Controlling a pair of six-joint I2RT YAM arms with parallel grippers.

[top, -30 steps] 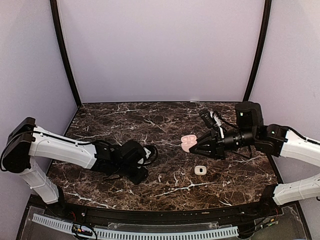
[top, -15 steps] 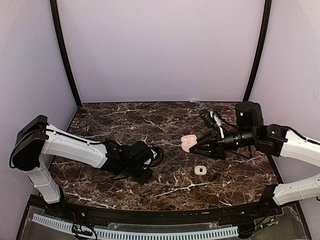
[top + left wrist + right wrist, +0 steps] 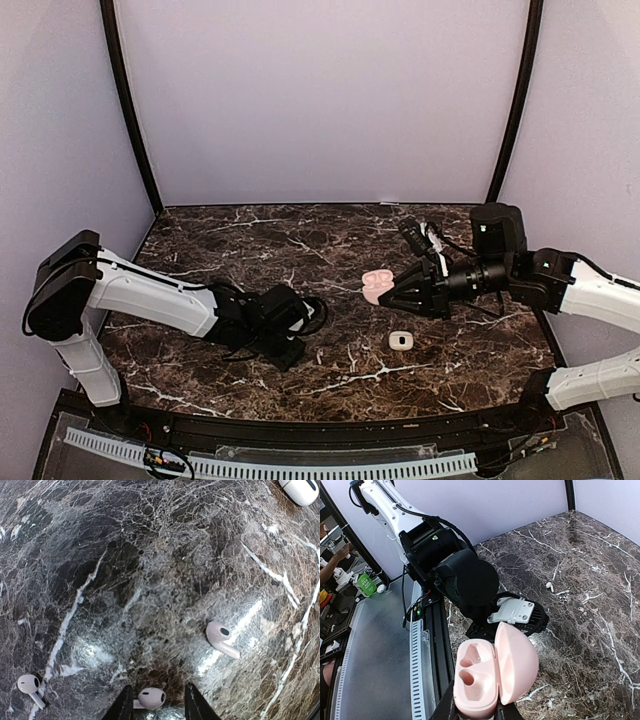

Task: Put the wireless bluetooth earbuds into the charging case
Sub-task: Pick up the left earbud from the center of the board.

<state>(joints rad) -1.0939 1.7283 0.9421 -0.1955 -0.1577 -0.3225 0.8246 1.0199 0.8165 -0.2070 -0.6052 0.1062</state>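
1. The pink plastic clamshell charging case [image 3: 490, 670] is open. The right tool [image 3: 475, 711] holds it by its lower end, fingers closed firmly on it, and it appears raised off the dark veined marble tabletop [image 3: 250, 240].
2. Both moulded sockets inside the case look empty, so no earbud has gone in yet.
3. The left tool [image 3: 156, 705] sits low over the tabletop with its fingers partly apart. They straddle a tiny white short-stemmed plastic earbud [image 3: 151, 698], which lies flat between them. A gap shows on at least one side, so I judge it is not gripped.
4. In the left wrist view, a second earbud [image 3: 222, 639] lies loose beyond the tool to the right. A third earbud [image 3: 30, 685] lies off to the left.
5. A small white case [image 3: 401, 341] rests on the tabletop near the pink case, not touching it.
6. The task looks to be at an early stage. What remains is to close on the straddled earbud, lift it, and carry it to the pink case, which is well apart to the right. It must then be seated stem-down in a socket, and the same done for its partner.
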